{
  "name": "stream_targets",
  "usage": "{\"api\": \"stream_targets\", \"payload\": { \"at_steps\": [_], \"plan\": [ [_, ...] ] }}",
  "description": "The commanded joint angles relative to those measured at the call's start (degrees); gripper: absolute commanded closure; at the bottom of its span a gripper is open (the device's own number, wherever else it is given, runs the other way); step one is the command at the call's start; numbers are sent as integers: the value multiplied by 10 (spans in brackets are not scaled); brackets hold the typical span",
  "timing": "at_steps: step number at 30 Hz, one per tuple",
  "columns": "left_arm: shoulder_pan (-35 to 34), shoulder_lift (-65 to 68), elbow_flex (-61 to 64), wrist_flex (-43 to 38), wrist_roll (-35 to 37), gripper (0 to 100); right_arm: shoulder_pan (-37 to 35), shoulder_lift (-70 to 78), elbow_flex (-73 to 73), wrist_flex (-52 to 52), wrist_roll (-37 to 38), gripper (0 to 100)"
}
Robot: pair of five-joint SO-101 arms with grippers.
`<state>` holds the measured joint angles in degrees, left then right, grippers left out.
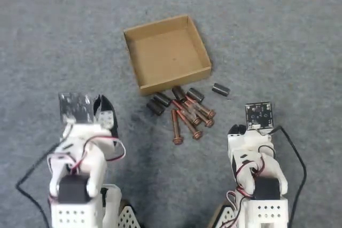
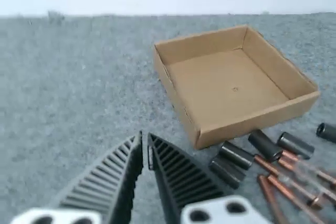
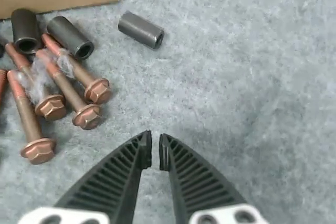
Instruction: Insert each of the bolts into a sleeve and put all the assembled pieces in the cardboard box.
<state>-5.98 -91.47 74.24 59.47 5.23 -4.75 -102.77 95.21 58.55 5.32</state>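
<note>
- box [image 1: 175, 80]: open, nothing inside, sits far-centre on the grey table [image 1: 278, 41], turned a bit askew.
- bolts [image 1: 175, 125]: copper, flanged heads, loose in a fan just near of the box's near wall. Heads point near/right, threaded tips point far toward the box. Some overlap, so exact count is unclear.
- sleeves [image 1: 162, 100]: dark, short tubes, five total, all lying on their sides.
- two sleeves lie side by side at the left of the pile, close to the box wall.
- two more sleeves lie at the far tips of the bolts, touching or just beside them. Their open ends look hollow in the right wrist view.
- lone sleeve [image 1: 220, 89]: right of the pile, apart from the rest, near the box's right corner.
- left jaws: narrow slit, holding nothing, high over bare table, left and near of the box, well left of the pile.
- right jaws: narrow slit, holding nothing, over bare table near of the lone sleeve, right of the bolt heads.
</note>
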Motion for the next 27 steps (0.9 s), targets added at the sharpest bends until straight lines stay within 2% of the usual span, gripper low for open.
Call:
{"api": "stream_targets", "payload": {
  "at_steps": [1,6,10,14,23,27],
  "plan": [
    [3,205,-123,-30,53,988,4,-13,4,-12,29,988],
    [23,375,-193,-31,99,988,9,-13,2,-10,33,988],
    [57,474,-202,-33,115,988,9,-12,-1,-11,36,988],
    [81,544,-197,-33,120,988,9,-8,-3,-23,73,988],
    [55,604,-197,-34,120,988,5,1,-73,-56,77,989],
    [50,612,-187,-62,120,988,-14,109,-164,-56,98,989]
  ]
}}
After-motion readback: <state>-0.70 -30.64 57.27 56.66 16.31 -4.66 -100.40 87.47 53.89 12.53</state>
